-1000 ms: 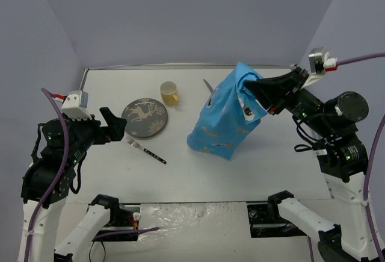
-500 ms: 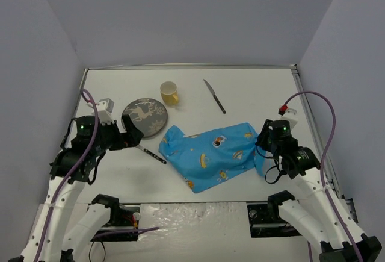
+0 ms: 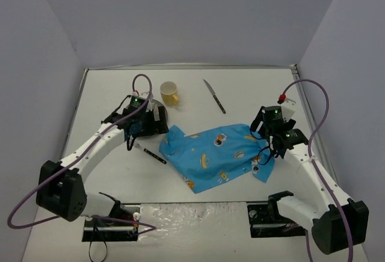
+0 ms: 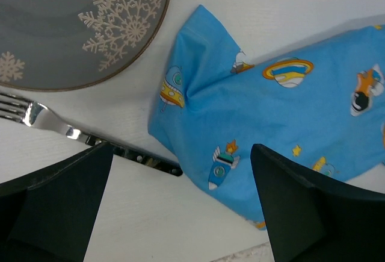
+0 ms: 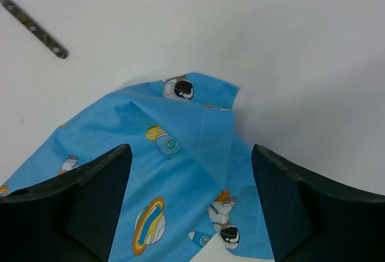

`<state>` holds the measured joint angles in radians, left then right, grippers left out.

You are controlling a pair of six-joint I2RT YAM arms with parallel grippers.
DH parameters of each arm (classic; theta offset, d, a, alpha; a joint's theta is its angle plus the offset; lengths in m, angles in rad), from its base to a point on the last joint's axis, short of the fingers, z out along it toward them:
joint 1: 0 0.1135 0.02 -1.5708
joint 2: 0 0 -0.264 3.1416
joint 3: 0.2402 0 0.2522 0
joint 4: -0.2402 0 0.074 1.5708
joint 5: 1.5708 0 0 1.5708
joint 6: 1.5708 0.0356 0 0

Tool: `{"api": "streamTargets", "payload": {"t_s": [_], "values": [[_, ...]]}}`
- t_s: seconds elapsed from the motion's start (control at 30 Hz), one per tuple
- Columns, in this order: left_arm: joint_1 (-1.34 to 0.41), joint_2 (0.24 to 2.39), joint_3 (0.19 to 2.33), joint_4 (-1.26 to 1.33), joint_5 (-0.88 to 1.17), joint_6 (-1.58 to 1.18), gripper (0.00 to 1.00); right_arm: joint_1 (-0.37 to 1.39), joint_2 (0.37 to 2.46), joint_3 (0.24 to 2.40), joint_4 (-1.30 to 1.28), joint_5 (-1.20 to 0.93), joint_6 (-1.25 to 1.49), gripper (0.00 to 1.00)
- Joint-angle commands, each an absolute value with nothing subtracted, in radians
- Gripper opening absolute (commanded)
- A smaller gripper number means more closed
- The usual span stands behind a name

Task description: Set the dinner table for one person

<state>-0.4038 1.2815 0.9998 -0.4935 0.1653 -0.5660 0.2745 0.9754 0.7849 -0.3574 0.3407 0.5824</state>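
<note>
Jaws gape empty on both arms: the right gripper (image 5: 191, 149) has dropped the blue placemat (image 3: 216, 156) rumpled on the dinner table (image 3: 252, 87), and the left gripper (image 4: 181, 150) has swung over its left corner, so smoothing likely follows.
</note>
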Motion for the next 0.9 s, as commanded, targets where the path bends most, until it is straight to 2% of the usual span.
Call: {"api": "streamTargets", "payload": {"t_s": [0.0, 0.13, 0.37, 0.43, 0.57, 0.67, 0.73, 0.87], "values": [[-0.437, 1.405, 1.076, -0.393, 0.074, -0.595, 0.93, 0.158, 1.081, 0.778, -0.228, 0.242, 0.545, 0.78], [-0.484, 1.503, 1.101, -0.368, 0.049, -0.599, 0.90, 0.046, 1.102, 0.706, -0.157, 0.116, 0.547, 0.79], [-0.512, 1.648, 1.124, -0.335, 0.037, -0.598, 0.83, 0.024, 1.161, 0.662, -0.068, 0.020, 0.558, 0.79], [-0.518, 1.674, 1.132, -0.330, 0.031, -0.595, 0.79, 0.019, 1.173, 0.645, -0.037, 0.011, 0.564, 0.78], [-0.524, 1.732, 1.158, -0.330, 0.022, -0.592, 0.64, 0.006, 1.203, 0.624, 0.022, -0.031, 0.578, 0.76], [-0.525, 1.759, 1.174, -0.331, 0.023, -0.591, 0.58, 0.005, 1.225, 0.618, 0.026, -0.023, 0.581, 0.73], [-0.525, 1.777, 1.177, -0.330, 0.031, -0.592, 0.46, 0.005, 1.235, 0.610, 0.031, -0.025, 0.577, 0.67], [-0.526, 1.800, 1.185, -0.325, 0.032, -0.592, 0.10, -0.004, 1.231, 0.601, 0.051, -0.033, 0.576, 0.48]]}}
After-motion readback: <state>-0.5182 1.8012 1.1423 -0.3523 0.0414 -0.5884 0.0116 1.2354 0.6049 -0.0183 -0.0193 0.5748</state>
